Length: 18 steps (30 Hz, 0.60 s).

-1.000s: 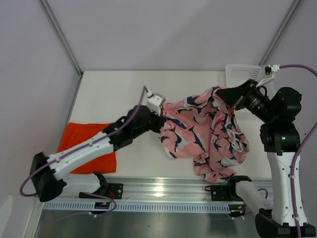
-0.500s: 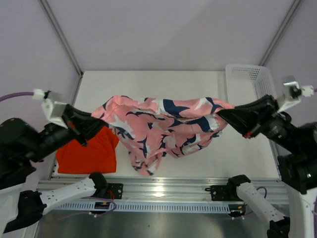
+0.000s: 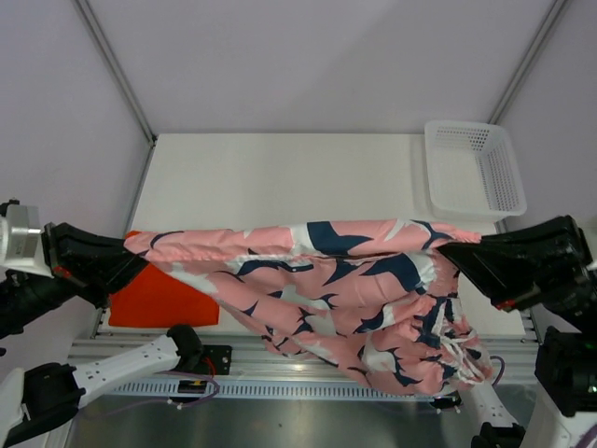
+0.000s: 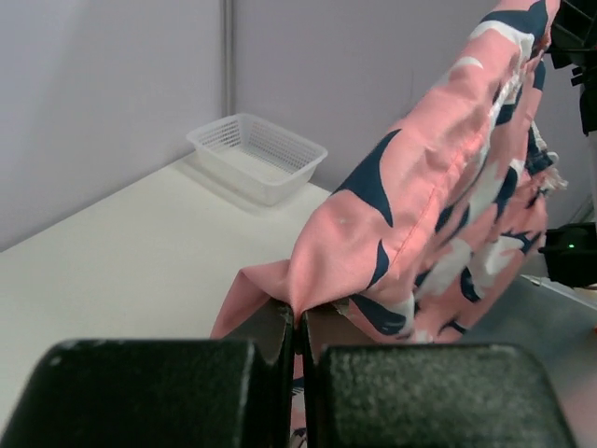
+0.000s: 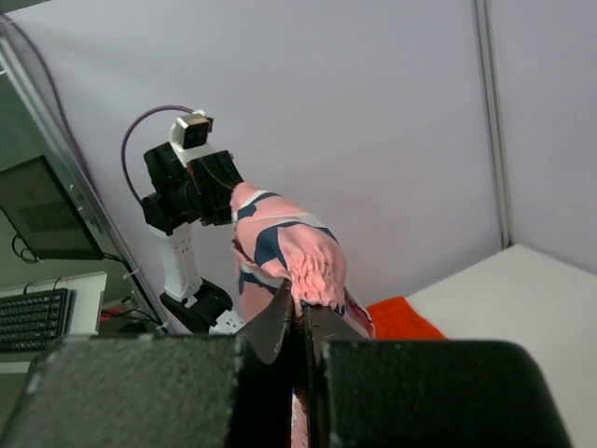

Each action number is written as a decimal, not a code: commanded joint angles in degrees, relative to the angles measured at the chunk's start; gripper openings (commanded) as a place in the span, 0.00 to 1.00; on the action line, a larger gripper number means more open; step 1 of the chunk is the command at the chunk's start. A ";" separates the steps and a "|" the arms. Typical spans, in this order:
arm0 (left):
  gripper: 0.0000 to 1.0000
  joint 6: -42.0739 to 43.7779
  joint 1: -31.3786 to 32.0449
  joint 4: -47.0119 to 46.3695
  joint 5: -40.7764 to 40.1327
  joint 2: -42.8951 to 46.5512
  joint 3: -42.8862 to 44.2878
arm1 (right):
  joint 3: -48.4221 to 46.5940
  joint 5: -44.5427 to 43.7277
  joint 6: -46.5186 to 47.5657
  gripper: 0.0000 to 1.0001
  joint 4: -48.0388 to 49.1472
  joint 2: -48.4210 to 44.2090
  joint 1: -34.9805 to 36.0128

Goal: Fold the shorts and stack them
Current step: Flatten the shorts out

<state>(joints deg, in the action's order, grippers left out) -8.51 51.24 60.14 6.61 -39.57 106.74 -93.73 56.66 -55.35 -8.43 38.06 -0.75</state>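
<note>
The pink fish-print shorts (image 3: 326,280) hang stretched in the air between both grippers, sagging lower toward the right. My left gripper (image 3: 131,250) is shut on their left corner; in the left wrist view (image 4: 300,322) the pink fabric (image 4: 410,215) rises from between the closed fingers. My right gripper (image 3: 457,250) is shut on the gathered waistband at the right; in the right wrist view (image 5: 303,313) the bunched fabric (image 5: 294,252) sits at the fingertips. The orange shorts (image 3: 159,303) lie flat on the table at the near left, partly hidden under the pink pair, and show in the right wrist view (image 5: 406,317).
A white mesh basket (image 3: 474,168) stands at the table's back right, also in the left wrist view (image 4: 256,154). The white table (image 3: 280,182) stretches behind the hanging shorts. A metal rail (image 3: 308,359) runs along the near edge.
Both arms have lifted and drawn apart toward the near edge, pulling the pink shorts from a loose bunch into a wide stretched span. The orange shorts have not moved.
</note>
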 commanded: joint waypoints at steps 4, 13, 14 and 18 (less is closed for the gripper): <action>0.00 -0.01 -0.26 -3.53 -6.35 -14.81 -3.46 | 15.14 -3.04 -2.74 0.00 5.86 5.78 0.93; 0.00 -8.26 -30.14 -21.28 17.73 -23.17 -25.57 | 31.15 -9.55 -0.56 0.00 19.06 14.05 2.60; 0.00 -8.97 -30.67 -22.77 17.82 -24.05 -26.83 | 32.20 -10.95 0.24 0.00 18.97 14.84 2.69; 0.00 -10.56 -31.64 -27.26 15.45 -28.79 -31.58 | 33.79 -15.26 5.77 0.00 17.40 19.23 3.30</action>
<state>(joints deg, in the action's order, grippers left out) -16.19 20.08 41.52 18.83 -68.49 75.94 -59.33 45.71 -54.61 3.27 56.75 1.93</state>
